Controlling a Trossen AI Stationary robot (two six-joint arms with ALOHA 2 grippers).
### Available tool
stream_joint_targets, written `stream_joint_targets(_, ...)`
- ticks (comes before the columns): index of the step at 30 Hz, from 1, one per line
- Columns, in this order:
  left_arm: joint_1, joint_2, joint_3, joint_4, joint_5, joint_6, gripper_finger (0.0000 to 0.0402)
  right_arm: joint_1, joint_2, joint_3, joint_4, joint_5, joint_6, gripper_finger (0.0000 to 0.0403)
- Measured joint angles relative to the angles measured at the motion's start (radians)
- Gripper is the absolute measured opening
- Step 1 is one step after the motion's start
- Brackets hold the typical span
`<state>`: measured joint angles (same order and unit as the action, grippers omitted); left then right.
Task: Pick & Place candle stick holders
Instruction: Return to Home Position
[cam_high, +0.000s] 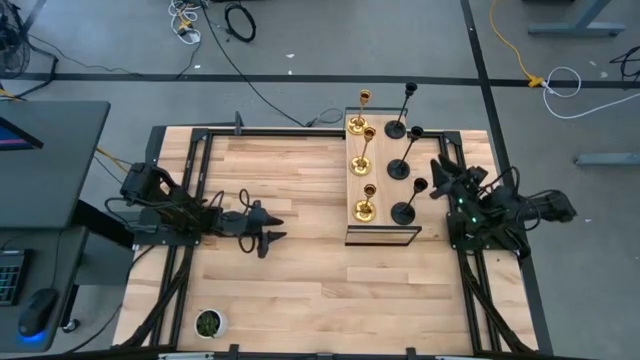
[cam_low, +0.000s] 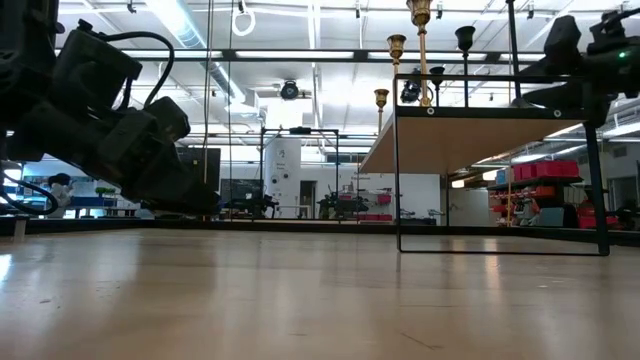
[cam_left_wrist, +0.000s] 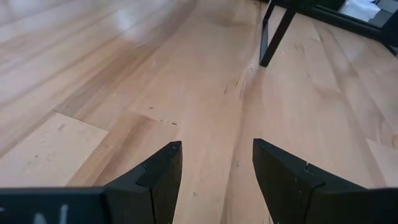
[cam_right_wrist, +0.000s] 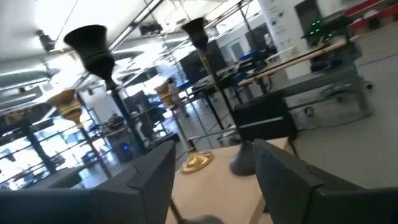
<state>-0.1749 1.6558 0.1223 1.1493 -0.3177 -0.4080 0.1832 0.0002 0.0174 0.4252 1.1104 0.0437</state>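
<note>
Three gold candle stick holders (cam_high: 360, 165) and three black ones (cam_high: 400, 168) stand upright in two rows, each on its round base, on the wooden top of a raised black-framed stand (cam_high: 383, 236) at the table's far right. They also show in the low view (cam_low: 421, 40). My right gripper (cam_high: 438, 178) is open and empty, level with the holders and just right of the black row; its wrist view (cam_right_wrist: 214, 168) shows a black holder (cam_right_wrist: 94, 46) and a gold base (cam_right_wrist: 198, 162) ahead. My left gripper (cam_high: 278, 229) is open and empty, low over the bare table (cam_left_wrist: 217, 168).
A small green plant pot (cam_high: 209, 323) sits at the table's near left. The stand's black legs (cam_low: 398, 170) reach down to the table top. Bare wood lies between my left gripper and the stand (cam_left_wrist: 273, 37). Black frame rails run along the table's edges (cam_high: 200, 180).
</note>
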Motion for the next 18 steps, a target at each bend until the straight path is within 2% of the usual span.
stream_joint_targets(4, 0.000, 0.000, 0.000, 0.000, 0.000, 0.000, 0.0197, -0.033, 0.000, 0.000, 0.001, 0.000, 0.000, 0.0214)
stream_joint_targets(18, 0.024, 0.000, 0.000, 0.000, 0.001, 0.001, 0.0197, -0.033, 0.000, -0.001, -0.008, 0.007, -0.012, 0.0214)
